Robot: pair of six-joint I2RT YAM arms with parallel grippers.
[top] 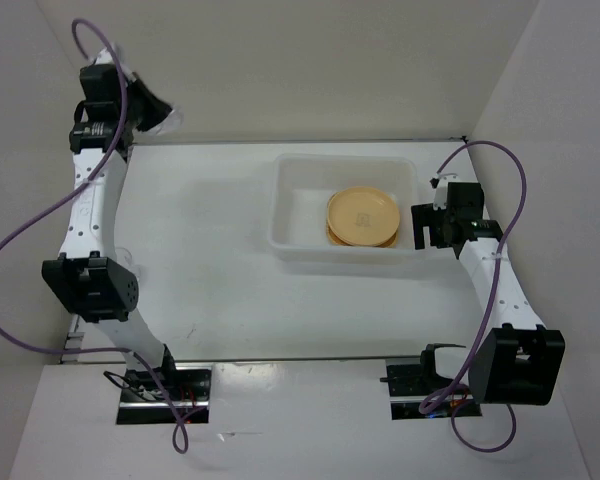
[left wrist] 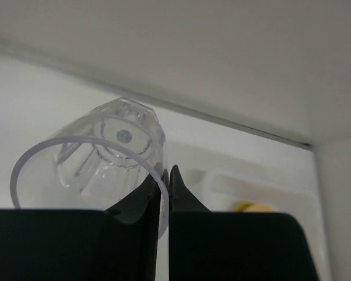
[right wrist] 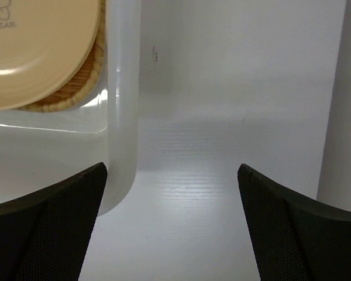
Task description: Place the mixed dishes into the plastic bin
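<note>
While the left claw [left wrist: 165,175] pinches a small clear plastic cup [left wrist: 99,149] by its rim, the translucent white rectangular plastic bin [top: 288,215] sits well to its right. Next it should carry the cup over and release it there. The right claw [right wrist: 171,172] hangs spread just beside the bin.

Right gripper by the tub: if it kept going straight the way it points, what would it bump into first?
Probably the bare table, just beside the plastic bin's wall. Nothing lies between the open fingers of the right gripper, though depth is hard to judge.
</note>
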